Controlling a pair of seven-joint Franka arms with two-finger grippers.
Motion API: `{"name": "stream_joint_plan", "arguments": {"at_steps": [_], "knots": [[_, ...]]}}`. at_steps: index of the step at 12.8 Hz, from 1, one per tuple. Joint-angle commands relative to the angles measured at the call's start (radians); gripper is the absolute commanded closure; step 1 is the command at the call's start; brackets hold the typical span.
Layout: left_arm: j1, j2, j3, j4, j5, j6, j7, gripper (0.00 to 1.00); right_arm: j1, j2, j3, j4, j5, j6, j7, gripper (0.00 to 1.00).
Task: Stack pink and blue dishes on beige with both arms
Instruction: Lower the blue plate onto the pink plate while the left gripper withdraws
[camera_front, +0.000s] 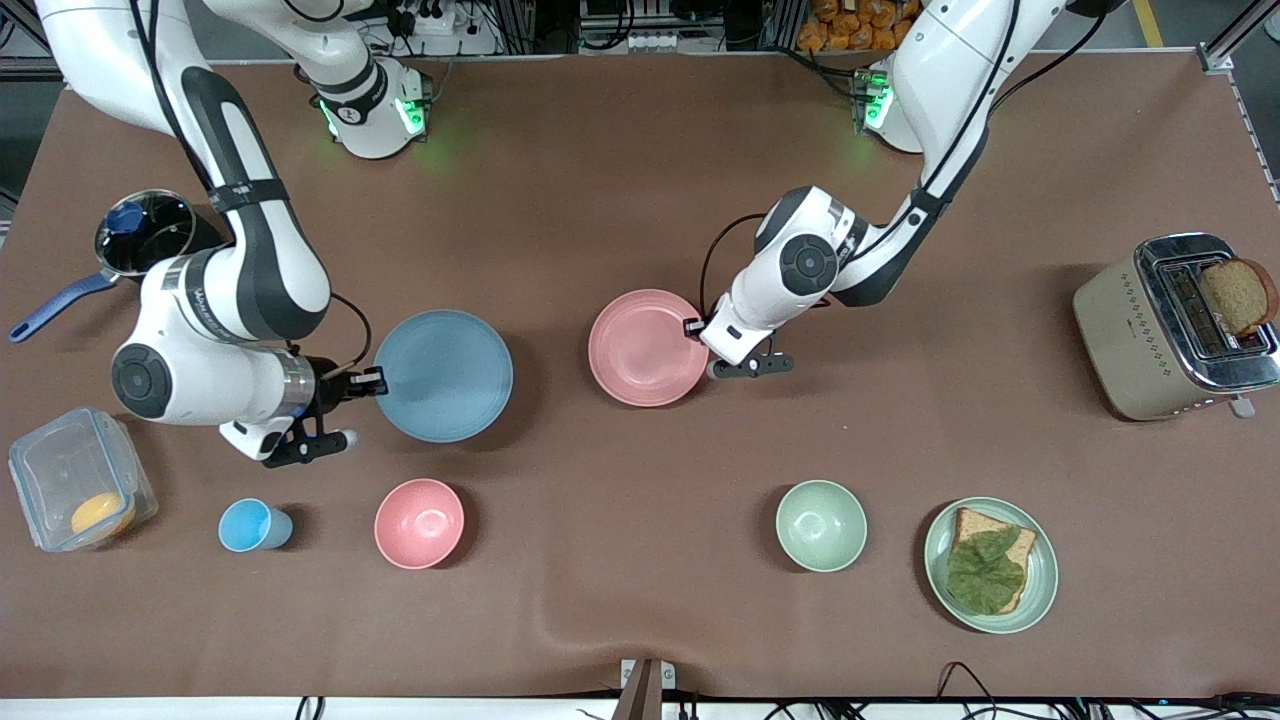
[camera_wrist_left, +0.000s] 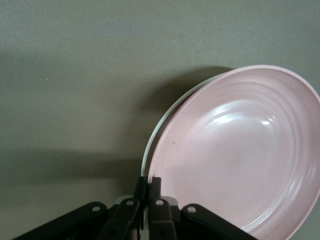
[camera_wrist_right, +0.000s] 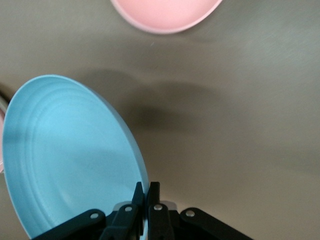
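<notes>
My right gripper is shut on the rim of the light blue plate, toward the right arm's end of the table. The plate is tilted, and its shadow lies offset on the cloth. My left gripper is shut on the rim of the pale pink plate near the table's middle. Under the pink plate a thin pale rim of the beige plate shows. The rest of the beige plate is hidden, and the front view does not show it.
Nearer the front camera stand a blue cup, a pink bowl, a green bowl and a green plate with bread. A toaster, a pot and a plastic box flank the table's ends.
</notes>
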Motion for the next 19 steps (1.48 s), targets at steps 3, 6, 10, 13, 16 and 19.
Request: {"name": "stream_joint_plan", "arguments": {"at_steps": [3,6,10,13,16,19], "knots": [[0.004,0.025,-0.004,0.032,0.028,0.009,-0.023,0.0,0.102,-0.003,-0.009,0.012,0.031,-0.087,0.014,1.0],[0.032,-0.042,-0.002,0.029,0.03,-0.016,-0.018,0.0,0.142,-0.001,-0.009,0.011,0.033,-0.087,0.014,1.0],[0.235,-0.244,-0.001,0.049,0.14,-0.244,-0.008,0.0,0.229,0.022,-0.012,0.006,0.151,-0.019,0.046,1.0],[0.395,-0.36,-0.004,0.148,0.199,-0.465,0.177,0.0,0.355,0.058,-0.013,0.006,0.14,0.139,0.192,1.0],[0.507,-0.406,-0.002,0.331,0.183,-0.748,0.328,0.0,0.419,0.098,-0.013,0.012,0.136,0.252,0.27,1.0],[0.444,-0.452,0.082,0.388,0.188,-0.826,0.408,0.0,0.472,0.132,-0.018,0.015,0.128,0.316,0.352,1.0]]}}
